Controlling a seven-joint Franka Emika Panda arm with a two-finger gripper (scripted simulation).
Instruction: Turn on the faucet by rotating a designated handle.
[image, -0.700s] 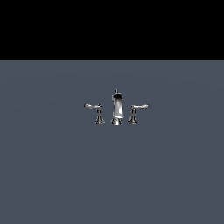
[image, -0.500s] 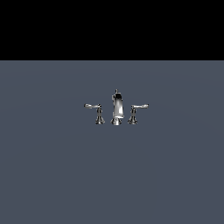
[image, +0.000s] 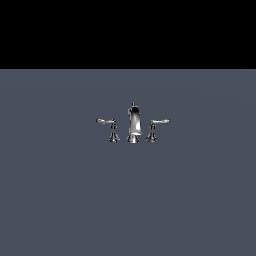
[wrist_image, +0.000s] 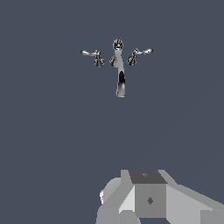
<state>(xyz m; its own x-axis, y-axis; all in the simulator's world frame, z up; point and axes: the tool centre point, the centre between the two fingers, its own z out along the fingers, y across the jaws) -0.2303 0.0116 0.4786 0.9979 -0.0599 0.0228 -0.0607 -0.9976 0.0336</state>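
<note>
The faucet (image: 134, 125) is a small chrome three-piece set standing on the grey-blue floor, with a tall central spout. The handle (image: 106, 121) is the thin lever on a flared post at the exterior view's left of the spout, its arm pointing away from the spout. A mirror-image lever (image: 159, 121) stands on the other side. In the wrist view the faucet (wrist_image: 120, 74) is seen from above and far off, with the handle (wrist_image: 90, 53) beside the spout. No gripper fingers show in the exterior view. The grey blocky gripper and its fingers appear in the wrist view.
The faucet stands alone on a flat grey-blue surface (image: 128, 200) that fills the lower part of the exterior view. Above it is a black background. No arm shows in the exterior view.
</note>
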